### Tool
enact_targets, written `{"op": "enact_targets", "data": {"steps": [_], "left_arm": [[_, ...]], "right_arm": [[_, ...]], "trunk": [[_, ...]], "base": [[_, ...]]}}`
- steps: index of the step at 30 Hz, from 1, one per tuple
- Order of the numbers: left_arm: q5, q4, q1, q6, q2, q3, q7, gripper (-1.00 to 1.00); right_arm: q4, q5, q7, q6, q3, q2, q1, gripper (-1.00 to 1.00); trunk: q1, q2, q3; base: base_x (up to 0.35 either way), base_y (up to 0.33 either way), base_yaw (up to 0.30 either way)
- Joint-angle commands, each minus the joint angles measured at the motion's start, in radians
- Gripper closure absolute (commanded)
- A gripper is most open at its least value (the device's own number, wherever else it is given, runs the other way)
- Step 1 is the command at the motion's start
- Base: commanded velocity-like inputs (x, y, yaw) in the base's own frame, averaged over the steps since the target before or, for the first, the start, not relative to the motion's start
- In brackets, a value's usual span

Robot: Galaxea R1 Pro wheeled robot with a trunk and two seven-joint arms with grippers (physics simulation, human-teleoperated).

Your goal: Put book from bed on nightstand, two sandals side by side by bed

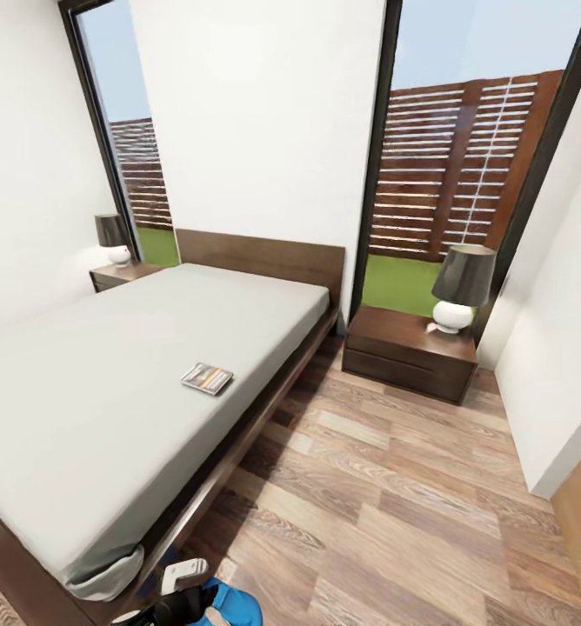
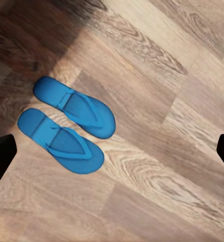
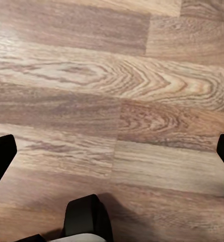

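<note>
Low in the frame's centre-left, both bright blue flat flip-flop sandals [image 2: 66,121] are lying paired on the wood-plank floor [image 2: 162,166], left hand [image 2: 112,151] spread above, while the thin grey-black paperback book [image 1: 207,378] is waiting on the pale grey mattress bed [image 1: 82,391].

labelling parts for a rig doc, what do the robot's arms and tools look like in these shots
Little of them shows. In each wrist view the tool's fingertips are plain black blocks at the frame edges, on the left tool and the right tool. The head view shows a black arm segment with a white plate on it. No cables or markings are visible.
</note>
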Motion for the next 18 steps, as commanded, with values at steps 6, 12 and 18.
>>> {"op": "enact_targets", "data": {"steps": [6,12,18], "left_arm": [[-0.011,0.001,0.0,-0.004,-0.001,0.008,-0.001,-1.0],[-0.011,0.002,0.0,-0.004,-0.001,0.007,-0.001,-1.0],[-0.011,0.002,0.0,-0.004,-0.001,0.007,-0.001,-1.0]], "right_arm": [[0.007,-0.001,0.005,-0.003,-0.005,0.004,-0.001,-1.0],[0.008,0.001,0.005,-0.003,-0.003,0.019,-0.001,-1.0],[0.009,0.002,0.005,-0.003,-0.002,0.075,-0.001,-1.0]], "trunk": [[0.0,0.0,-0.001],[0.0,0.0,-0.001],[0.0,0.0,-0.001]], "base": [[0.0,0.0,-0.3],[0.0,0.0,-0.3],[0.0,0.0,-0.3]]}}
